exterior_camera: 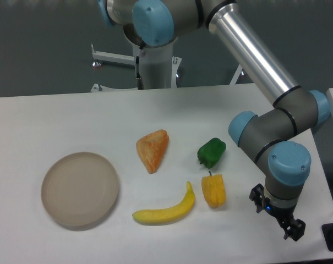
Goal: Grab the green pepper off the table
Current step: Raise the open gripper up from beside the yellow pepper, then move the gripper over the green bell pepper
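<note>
Up and left of end effector [277, 216], well apart: green pepper [211, 152] on surface [56, 121]. Fingers apart or together? Cannot tell.

A round beige plate [80, 190] sat left of an orange wedge [152, 150], a banana [165, 209] and a yellow pepper [214, 190].

No text, label, brand, number or sign can be read anywhere in this view, neither on the arm [254, 55] nor on the worktop [56, 121] nor on the things lying on it.
</note>
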Tool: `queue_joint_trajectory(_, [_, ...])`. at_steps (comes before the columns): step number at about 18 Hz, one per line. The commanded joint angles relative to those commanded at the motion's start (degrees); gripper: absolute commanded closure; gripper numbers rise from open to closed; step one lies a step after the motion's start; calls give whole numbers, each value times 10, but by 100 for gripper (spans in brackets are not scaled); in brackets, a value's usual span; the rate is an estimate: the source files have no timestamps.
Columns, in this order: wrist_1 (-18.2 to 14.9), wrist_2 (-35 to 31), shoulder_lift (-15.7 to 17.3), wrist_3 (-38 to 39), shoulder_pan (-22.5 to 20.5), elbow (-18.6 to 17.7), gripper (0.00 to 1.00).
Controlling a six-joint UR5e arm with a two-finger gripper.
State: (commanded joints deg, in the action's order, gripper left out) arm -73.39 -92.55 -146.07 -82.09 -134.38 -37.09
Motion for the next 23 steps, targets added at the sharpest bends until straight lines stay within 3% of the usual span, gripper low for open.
queue_joint_trajectory(8, [-3, -1, 7, 11, 2, -4, 0])
queue_joint_trajectory(10, [-6, -2, 21, 20, 6, -20, 0])
queue_joint_trajectory(14, [-18, 35, 86, 67, 5, -103, 0])
queue_joint_trajectory(18, [-68, 54, 160, 94, -1, -188, 0])
queue_joint_trajectory(23, [-85, 51, 199, 126, 0, -258, 0])
